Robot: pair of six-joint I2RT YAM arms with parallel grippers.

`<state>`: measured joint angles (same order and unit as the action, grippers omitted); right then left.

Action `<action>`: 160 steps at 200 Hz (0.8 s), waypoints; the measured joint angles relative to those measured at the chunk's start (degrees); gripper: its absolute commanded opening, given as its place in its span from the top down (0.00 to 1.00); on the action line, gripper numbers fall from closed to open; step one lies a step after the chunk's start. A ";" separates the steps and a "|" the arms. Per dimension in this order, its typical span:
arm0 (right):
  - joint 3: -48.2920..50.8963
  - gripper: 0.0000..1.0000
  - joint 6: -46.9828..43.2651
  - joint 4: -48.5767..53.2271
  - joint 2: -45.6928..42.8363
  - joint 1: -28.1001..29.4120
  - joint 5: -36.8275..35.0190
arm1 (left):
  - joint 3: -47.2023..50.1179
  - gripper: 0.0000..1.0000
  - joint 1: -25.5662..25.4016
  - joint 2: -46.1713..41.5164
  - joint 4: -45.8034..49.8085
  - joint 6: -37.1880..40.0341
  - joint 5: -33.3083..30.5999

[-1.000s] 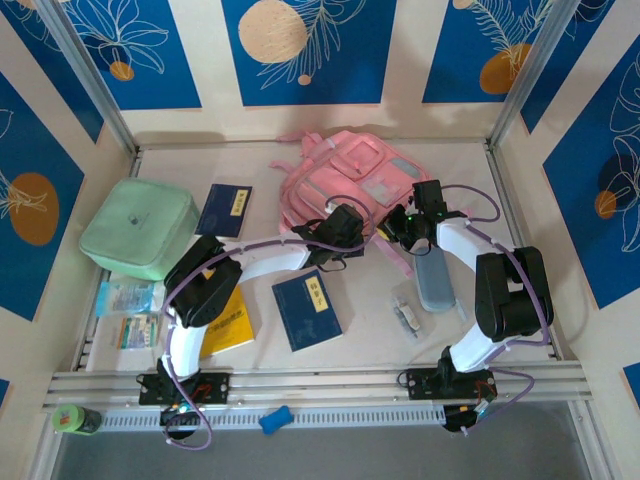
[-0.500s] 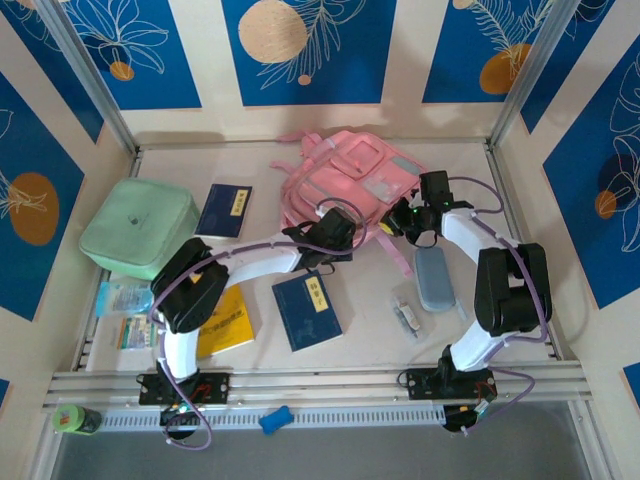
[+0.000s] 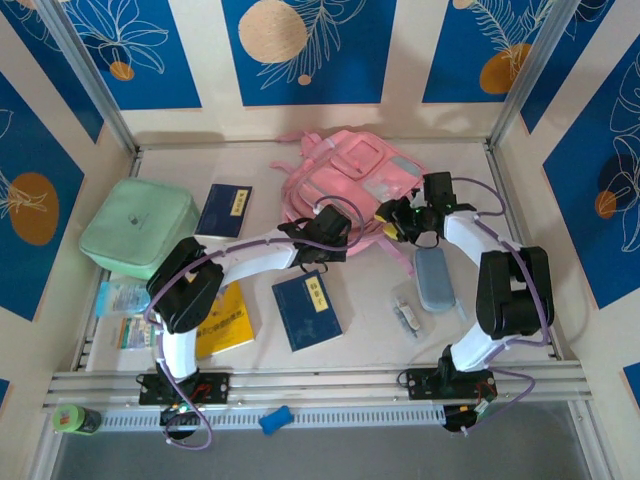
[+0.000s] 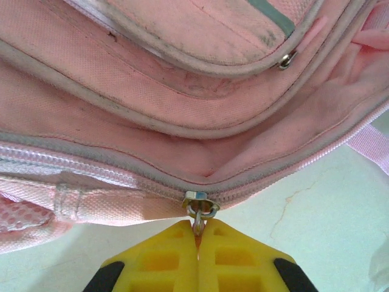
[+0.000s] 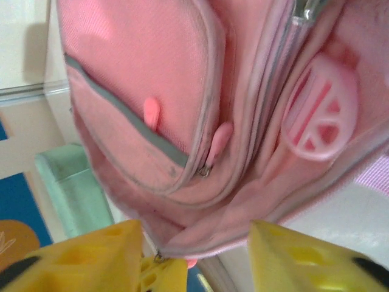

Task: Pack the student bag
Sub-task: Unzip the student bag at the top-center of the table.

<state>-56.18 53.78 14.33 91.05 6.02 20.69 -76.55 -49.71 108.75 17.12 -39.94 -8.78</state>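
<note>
The left gripper (image 4: 197, 236) has its yellow fingers (image 4: 159, 260) pressed together, pinching the small metal zip pull (image 4: 199, 214) that hangs from the grey-edged zip along the near side of the student bag (image 4: 182, 121), a large pink fabric backpack with several zip pockets. In the top view this left gripper (image 3: 330, 238) sits at the bag's near edge, with its arm stretched out from the left base.

The right gripper (image 5: 206, 258) has its yellow fingers (image 5: 91, 258) wide apart, and the bag's lower seam lies in the gap between them; whether either finger touches the fabric cannot be told. Above it are a front pocket of the student bag (image 5: 152, 91), two pink rubber zip tabs (image 5: 151, 113) and a round pink badge (image 5: 321, 115). From above, the right gripper (image 3: 400, 215) is at the bag's right near corner.

The student bag (image 3: 350, 175) lies flat at the far middle of the pale table (image 3: 370, 300). To its left are a dark blue booklet (image 3: 224, 210) and a mint green square soft case (image 3: 138, 228). Nearer the arms lie a second dark blue book (image 3: 308, 309), a yellow book (image 3: 225, 320) and a grey-blue oblong pouch (image 3: 435, 279).
</note>
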 measured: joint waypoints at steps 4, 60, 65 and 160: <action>0.94 0.37 0.17 -0.70 -0.55 0.15 0.50 | 0.00 1.00 0.00 0.00 0.04 0.00 0.17; 7.89 0.34 13.22 -10.27 -0.52 8.17 1.64 | 0.00 1.00 0.13 0.00 -0.46 0.00 1.22; 7.67 0.37 14.23 -11.04 0.07 8.90 1.31 | 0.00 1.00 0.11 0.00 -0.46 -0.02 1.25; -3.43 1.00 7.26 -4.44 8.74 16.11 -5.90 | 4.66 1.00 0.85 -5.33 1.18 0.02 -0.76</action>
<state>-59.61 61.04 9.89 99.79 22.13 14.79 -71.90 -48.86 103.42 18.31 -39.92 -9.54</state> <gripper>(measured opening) 0.059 0.051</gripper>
